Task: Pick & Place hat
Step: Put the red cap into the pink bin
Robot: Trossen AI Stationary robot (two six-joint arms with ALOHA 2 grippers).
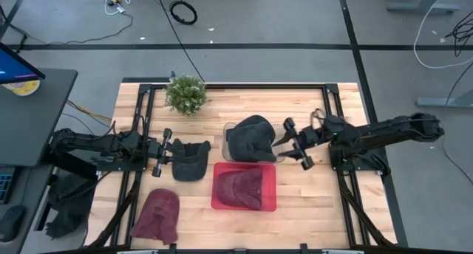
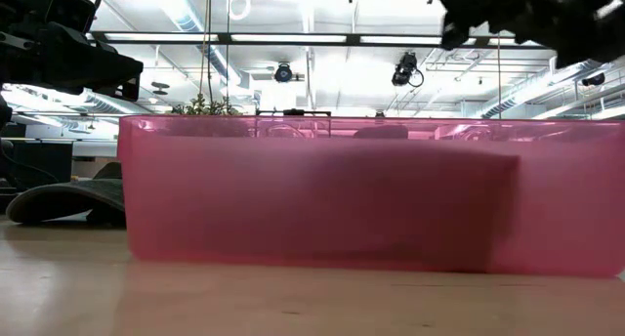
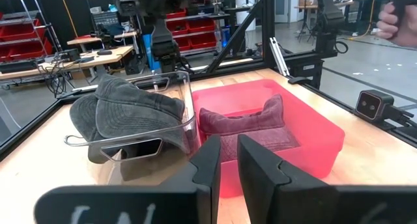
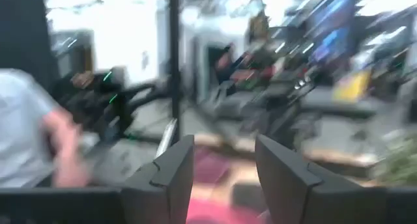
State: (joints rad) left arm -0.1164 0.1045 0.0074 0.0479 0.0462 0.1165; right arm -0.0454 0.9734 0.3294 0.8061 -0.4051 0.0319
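A dark grey hat lies in a clear bin, draped over its rim; it also shows in the left wrist view. A maroon hat lies in the red bin. A black hat rests flat on the table, and another maroon hat lies near the near-left corner. My right gripper is open and empty, raised just right of the clear bin. My left gripper is shut and empty, raised at the black hat's left.
A small potted plant stands at the table's far edge. Black frame rails run along the left and right sides. A person's arm shows beyond the table. Bare wood lies right of the red bin.
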